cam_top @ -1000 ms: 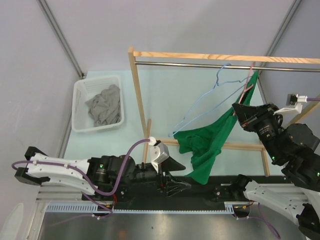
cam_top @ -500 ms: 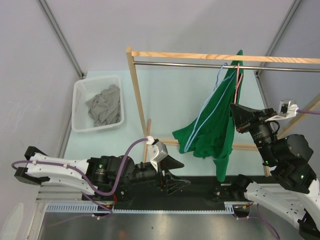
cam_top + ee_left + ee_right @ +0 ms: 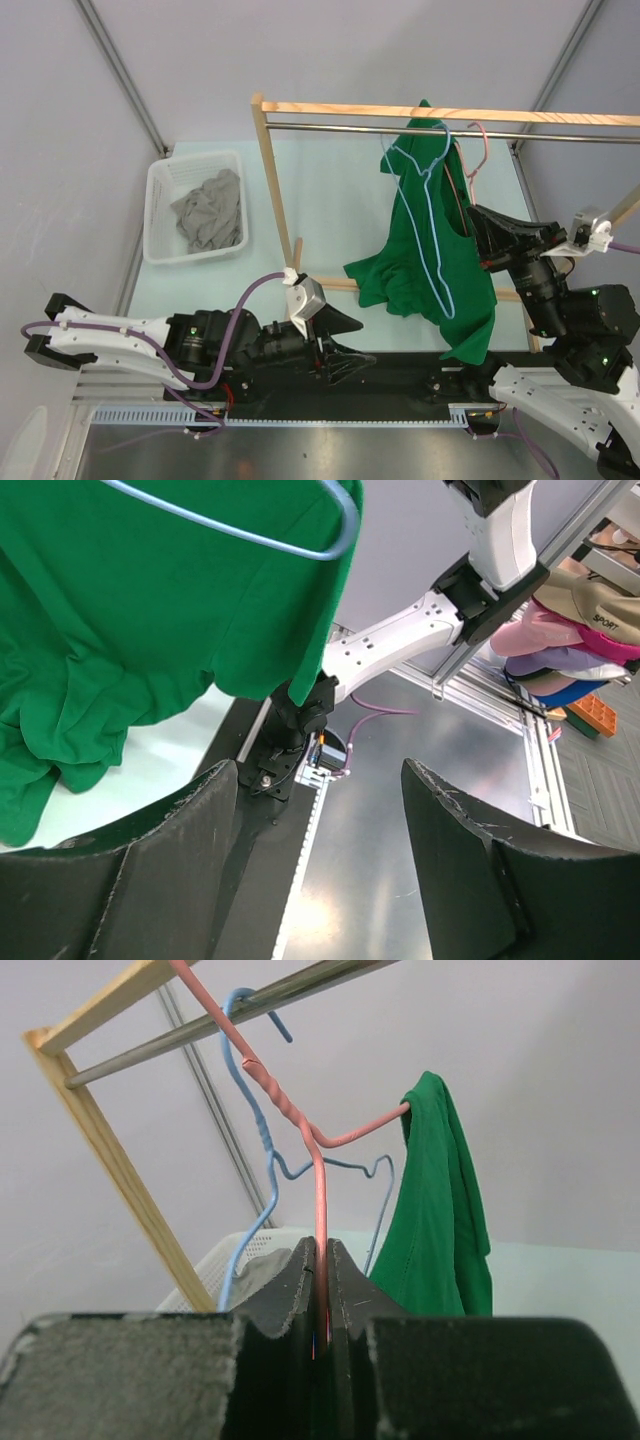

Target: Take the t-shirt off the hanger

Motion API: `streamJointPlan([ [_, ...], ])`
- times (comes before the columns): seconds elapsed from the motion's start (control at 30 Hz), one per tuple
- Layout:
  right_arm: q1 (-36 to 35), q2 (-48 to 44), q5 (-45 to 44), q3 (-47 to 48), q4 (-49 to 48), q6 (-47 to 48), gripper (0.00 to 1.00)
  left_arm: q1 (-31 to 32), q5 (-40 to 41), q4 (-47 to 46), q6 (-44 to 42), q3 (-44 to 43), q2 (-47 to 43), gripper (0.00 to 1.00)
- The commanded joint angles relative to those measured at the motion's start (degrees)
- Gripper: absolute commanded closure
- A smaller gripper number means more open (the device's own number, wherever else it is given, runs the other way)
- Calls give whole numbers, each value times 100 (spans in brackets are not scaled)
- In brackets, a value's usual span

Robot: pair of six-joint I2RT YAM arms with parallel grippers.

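Note:
A green t-shirt (image 3: pixel 425 250) hangs below the metal rail (image 3: pixel 350 128) of the wooden rack. It drapes over one arm of a pink wire hanger (image 3: pixel 478 150). A blue wire hanger (image 3: pixel 412 190) lies against the shirt, its hook at the rail. My right gripper (image 3: pixel 478 228) is shut on the pink hanger's free arm, with the shirt (image 3: pixel 440 1210) to its right in the right wrist view. My left gripper (image 3: pixel 350 352) is open and empty, low at the near edge. In its wrist view the shirt (image 3: pixel 150 610) hangs above its jaws (image 3: pixel 320 770).
A white basket (image 3: pixel 160 190) with a grey garment (image 3: pixel 210 212) stands at the left. The rack's wooden post (image 3: pixel 272 190) and low crossbar (image 3: pixel 500 292) stand between the arms and the far table. The right arm's base (image 3: pixel 400 650) lies near the left gripper.
The right gripper has turned almost in place with the pink hanger. The shirt turned and spread wider under the rail, and the blue hanger's low end swung right. The left arm barely moved.

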State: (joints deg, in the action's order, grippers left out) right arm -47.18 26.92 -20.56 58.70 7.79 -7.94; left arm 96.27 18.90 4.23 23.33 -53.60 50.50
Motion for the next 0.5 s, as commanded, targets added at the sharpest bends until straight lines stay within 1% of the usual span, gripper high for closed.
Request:
streamJointPlan([
  [0.0,-19,-380,184,-42,-718,109,100,32,35,-45,-136,-80,21,28],
  [0.1,-19,-406,315,71,-595,83,100,32,26,-10,-162,-124,100,28],
  [0.23,-19,-669,254,63,-183,-233,100,32,18,60,-171,-212,197,27],
  [0.33,-19,-977,26,28,353,-418,100,32,-79,96,-224,-291,285,27],
  [0.47,-19,-1241,-246,265,1609,-786,100,32,-132,52,-312,-352,486,26],
])
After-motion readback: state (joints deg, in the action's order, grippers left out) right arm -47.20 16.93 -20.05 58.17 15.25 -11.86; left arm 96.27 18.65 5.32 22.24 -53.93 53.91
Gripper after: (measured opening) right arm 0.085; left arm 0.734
